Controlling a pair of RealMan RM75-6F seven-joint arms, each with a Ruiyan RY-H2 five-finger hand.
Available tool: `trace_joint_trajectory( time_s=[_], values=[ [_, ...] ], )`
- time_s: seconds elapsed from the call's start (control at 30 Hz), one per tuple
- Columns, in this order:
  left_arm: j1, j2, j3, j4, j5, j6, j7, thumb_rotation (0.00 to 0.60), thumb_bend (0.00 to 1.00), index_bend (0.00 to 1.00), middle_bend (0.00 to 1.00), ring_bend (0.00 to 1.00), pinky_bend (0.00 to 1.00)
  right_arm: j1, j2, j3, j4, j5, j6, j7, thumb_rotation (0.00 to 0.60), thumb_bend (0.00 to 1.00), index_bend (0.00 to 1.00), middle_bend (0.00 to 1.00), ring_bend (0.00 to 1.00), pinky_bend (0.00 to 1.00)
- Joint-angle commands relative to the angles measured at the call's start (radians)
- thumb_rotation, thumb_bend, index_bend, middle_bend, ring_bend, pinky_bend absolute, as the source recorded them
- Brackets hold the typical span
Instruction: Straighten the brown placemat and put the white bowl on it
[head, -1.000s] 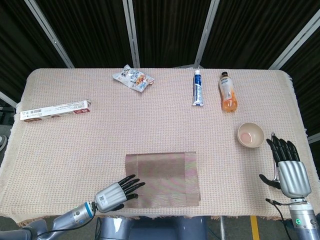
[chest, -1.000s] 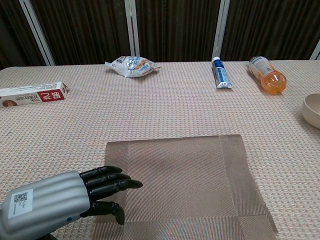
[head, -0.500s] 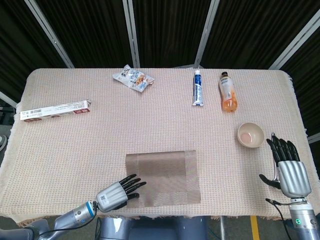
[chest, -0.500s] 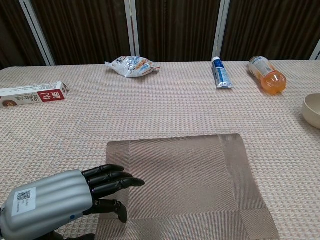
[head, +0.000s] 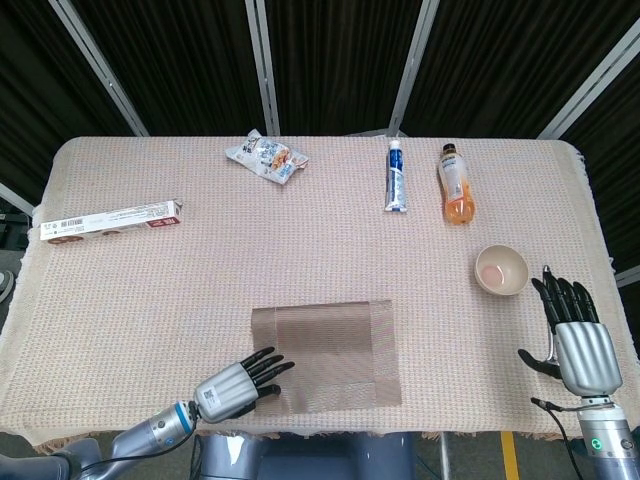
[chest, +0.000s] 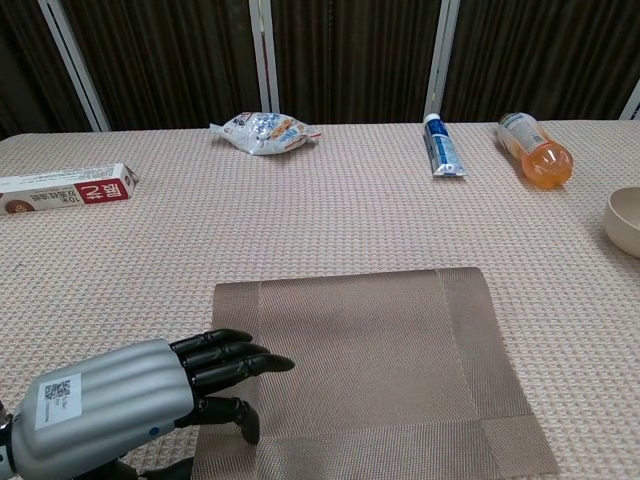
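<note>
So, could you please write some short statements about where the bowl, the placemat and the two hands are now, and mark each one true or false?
1. The white bowl stands on the brown placemat. False: it stands on the tablecloth, far to the right of the placemat.
2. The left hand has its fingers on the placemat's left edge. True.
3. The right hand holds the bowl. False: it is near the bowl, holding nothing, with its fingers apart.
4. The orange bottle lies on its side near the table's far edge. True.
5. The toothpaste tube lies on the placemat. False: it lies beside the bottle, far from the placemat.
</note>
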Motion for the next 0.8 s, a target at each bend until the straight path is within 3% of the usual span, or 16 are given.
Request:
trace_joint_trajectory(
  time_s=[0.03, 0.23, 0.5, 0.8],
  values=[
    [0.001, -0.006, 0.002, 0.004, -0.004, -0.003, 0.008, 0.6, 0.49, 0.33, 0.0, 0.0, 0.0, -0.001, 0.0, 0.0, 0.0, -0.004, 0.004, -0.001, 0.6, 0.0, 0.0, 0.0, 0.0, 0.0],
    [0.003, -0.024, -0.002, 0.01, -0.024, -0.004, 0.011, 0.6, 0.49, 0.43, 0.0, 0.0, 0.0, -0.004, 0.003, -0.001, -0.006, -0.017, 0.016, 0.006, 0.6, 0.0, 0.0, 0.0, 0.0, 0.0],
    [-0.003, -0.046, -0.045, -0.014, -0.076, -0.007, -0.002, 0.6, 0.49, 0.64, 0.0, 0.0, 0.0, -0.007, 0.008, -0.004, -0.017, -0.032, 0.027, 0.012, 0.6, 0.0, 0.0, 0.0, 0.0, 0.0],
    [-0.026, -0.025, -0.131, -0.088, -0.161, -0.015, -0.016, 0.6, 0.49, 0.67, 0.0, 0.0, 0.0, -0.008, 0.01, -0.003, -0.018, -0.036, 0.032, 0.015, 0.6, 0.0, 0.0, 0.0, 0.0, 0.0]
  ],
)
